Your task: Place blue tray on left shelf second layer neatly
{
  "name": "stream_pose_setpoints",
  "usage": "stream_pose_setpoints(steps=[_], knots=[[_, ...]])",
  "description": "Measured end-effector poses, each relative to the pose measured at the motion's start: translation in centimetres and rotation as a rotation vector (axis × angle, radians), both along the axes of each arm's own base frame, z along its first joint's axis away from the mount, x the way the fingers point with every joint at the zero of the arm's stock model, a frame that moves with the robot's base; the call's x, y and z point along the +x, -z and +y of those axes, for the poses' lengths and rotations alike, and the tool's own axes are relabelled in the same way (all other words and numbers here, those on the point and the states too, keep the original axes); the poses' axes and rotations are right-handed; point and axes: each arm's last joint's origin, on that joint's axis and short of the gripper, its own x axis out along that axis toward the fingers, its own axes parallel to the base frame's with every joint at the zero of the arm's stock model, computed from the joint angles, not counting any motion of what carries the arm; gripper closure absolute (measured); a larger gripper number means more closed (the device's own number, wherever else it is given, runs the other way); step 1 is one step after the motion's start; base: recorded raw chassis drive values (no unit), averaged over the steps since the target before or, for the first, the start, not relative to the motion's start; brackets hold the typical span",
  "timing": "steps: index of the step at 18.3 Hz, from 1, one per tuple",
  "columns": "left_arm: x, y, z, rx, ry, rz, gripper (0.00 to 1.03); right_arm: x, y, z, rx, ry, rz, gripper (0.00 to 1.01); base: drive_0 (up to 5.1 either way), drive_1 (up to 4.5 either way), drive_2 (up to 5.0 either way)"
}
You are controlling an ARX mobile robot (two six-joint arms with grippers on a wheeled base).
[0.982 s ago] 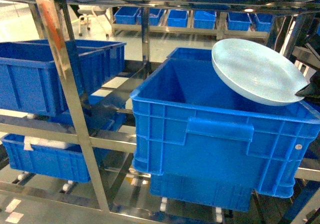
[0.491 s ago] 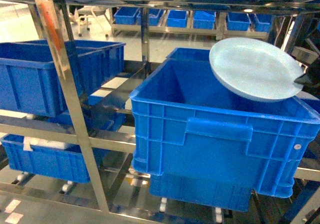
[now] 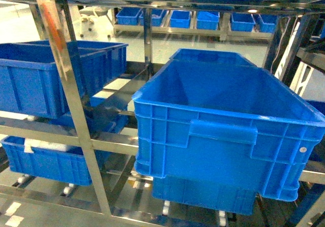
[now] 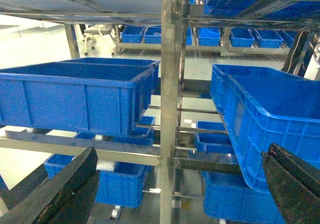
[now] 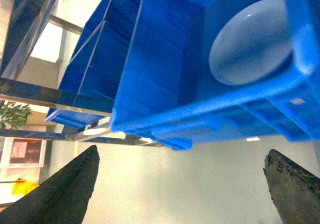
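Observation:
The blue tray [image 5: 250, 41], a pale glossy round dish, shows only in the right wrist view, lying inside the big dark-blue crate [image 5: 165, 58]. My right gripper [image 5: 181, 156] is open and holds nothing, well back from that crate. My left gripper [image 4: 180, 154] is also open and empty, facing a steel upright [image 4: 169, 108] of the rack. The left shelf [image 3: 45, 130] carries a dark-blue crate [image 3: 51, 77] on its level. In the head view the big crate [image 3: 223, 130] is seen, but not the tray; part of my right gripper shows at the right edge.
Steel rack posts [image 3: 66, 85] and rails stand between the crates. More dark-blue crates sit on lower levels [image 3: 51, 161] and on a far rack [image 3: 203, 19]. In the left wrist view a crate [image 4: 75, 96] is on the left and another [image 4: 270, 119] on the right.
The tray, held tilted over the big crate's right rim in the earlier head frames, has left the head view, where part of the right gripper still shows; the right wrist view shows it inside the crate.

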Motion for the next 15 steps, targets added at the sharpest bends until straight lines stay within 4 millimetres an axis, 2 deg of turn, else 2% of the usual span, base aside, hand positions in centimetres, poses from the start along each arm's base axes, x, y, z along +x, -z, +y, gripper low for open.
stream_pose_setpoints(steps=[1, 2, 4, 6, 7, 11, 15], knots=[[0.0, 0.0, 0.0, 0.0, 0.0, 0.0, 0.05, -3.2, -0.4, -1.0, -0.022, 0.01, 0.018, 0.03, 0.0, 0.0, 0.0], [0.0, 0.0, 0.0, 0.0, 0.0, 0.0, 0.05, -6.9, 0.1, -1.9, -0.083, 0.032, 0.057, 0.03, 0.0, 0.0, 0.0], [0.0, 0.0, 0.0, 0.0, 0.0, 0.0, 0.05, -12.0, 2.7, -3.2, -0.305, 0.066, 0.072, 0.03, 0.0, 0.0, 0.0], [0.0, 0.0, 0.0, 0.0, 0.0, 0.0, 0.05, -12.2, 2.7, -3.3, -0.413, 0.051, -0.019, 0.04, 0.0, 0.0, 0.0], [0.0, 0.0, 0.0, 0.0, 0.0, 0.0, 0.05, -11.9, 2.7, -3.3, -0.478, 0.068, -0.132, 0.07, 0.0, 0.0, 0.0], [0.0, 0.0, 0.0, 0.0, -0.005, 0.002, 0.05, -12.8, 3.9, -2.7, -0.732, 0.126, -0.489, 0.28, 0.0, 0.0, 0.0], [0.0, 0.0, 0.0, 0.0, -0.002, 0.001, 0.05, -13.1, 3.8, -2.2, -0.828, 0.19, -0.603, 0.44, 0.0, 0.0, 0.0]])
